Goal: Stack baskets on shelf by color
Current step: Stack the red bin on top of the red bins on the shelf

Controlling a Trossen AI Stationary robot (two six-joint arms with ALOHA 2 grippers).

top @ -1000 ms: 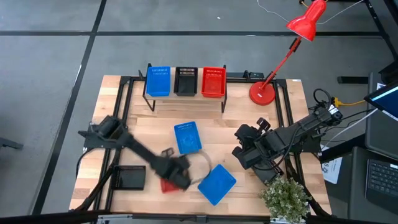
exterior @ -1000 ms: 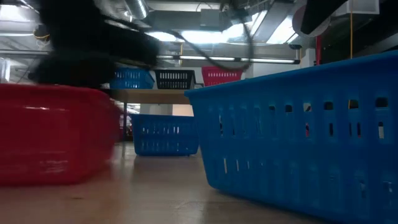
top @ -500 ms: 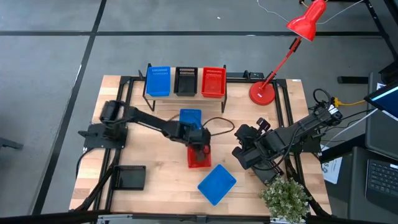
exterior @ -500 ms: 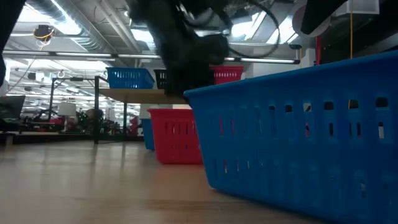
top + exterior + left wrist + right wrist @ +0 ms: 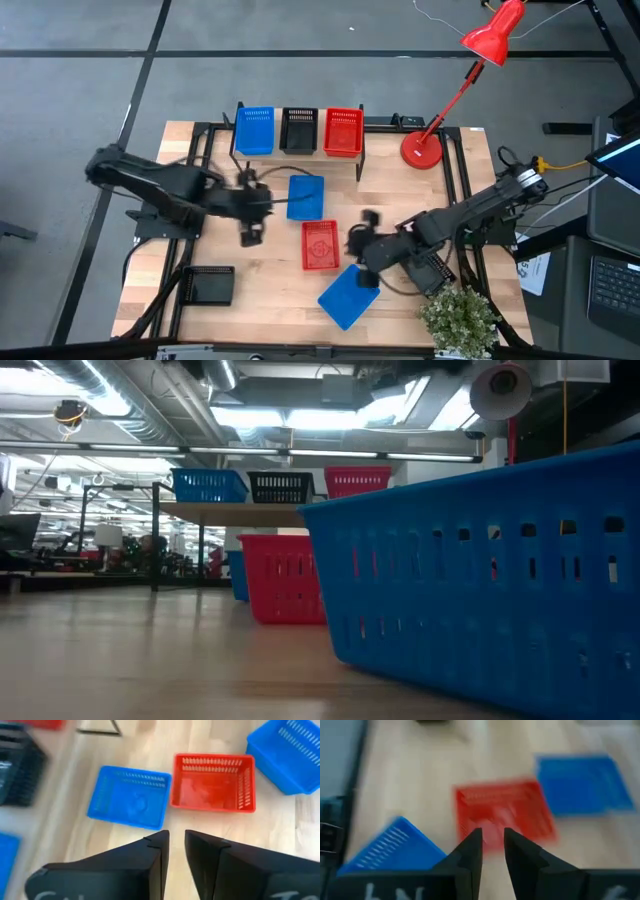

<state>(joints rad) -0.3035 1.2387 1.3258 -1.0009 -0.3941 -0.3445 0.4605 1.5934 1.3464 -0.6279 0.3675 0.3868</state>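
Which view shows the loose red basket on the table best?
The left wrist view: the red basket lies whole and sharp, empty, beside a blue basket. The high view shows it small, the low view only side-on, and the right wrist view blurred.

On my worktop (image 5: pixel 200 255) I see the shelf (image 5: pixel 298 155) at the far edge, carrying a blue basket (image 5: pixel 256 131), a black basket (image 5: pixel 298 130) and a red basket (image 5: pixel 343 132) side by side. Directly on the wood lie a second blue basket (image 5: pixel 306 196), a second red basket (image 5: pixel 320 245), a third blue basket (image 5: pixel 348 297), another black basket (image 5: pixel 211 285) and a red lamp base (image 5: pixel 421 150).
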